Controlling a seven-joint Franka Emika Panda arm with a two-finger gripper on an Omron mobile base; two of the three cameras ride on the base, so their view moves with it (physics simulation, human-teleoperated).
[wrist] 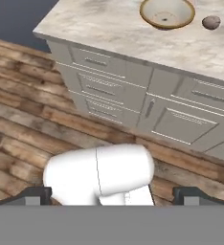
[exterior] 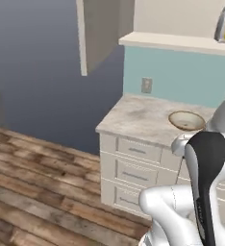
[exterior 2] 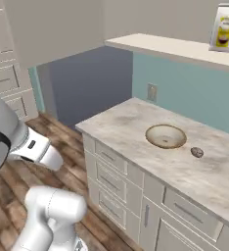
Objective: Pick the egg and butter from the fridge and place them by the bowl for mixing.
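The bowl [exterior: 186, 120] [exterior 2: 166, 136] [wrist: 167, 12], tan-rimmed with a cream inside, sits on the marble counter. The egg [exterior 2: 197, 152] [wrist: 210, 22], a tiny beige-grey ovoid, lies on the counter just right of the bowl, apart from it. In the hand view my gripper [wrist: 114, 196] hangs over the wooden floor in front of the cabinet, well back from the counter. Its dark fingertips [wrist: 35, 196] stand wide apart with nothing between them, so it is open. The butter and the fridge are out of view.
The marble counter [exterior 2: 136, 127] tops a cabinet with several drawers [wrist: 99, 88]. A wall outlet [exterior 2: 151, 91] sits above it, and a high shelf [exterior 2: 175, 46] carries a yellow-and-white package [exterior 2: 223, 29]. Wooden floor [exterior: 37, 182] stretches to the left.
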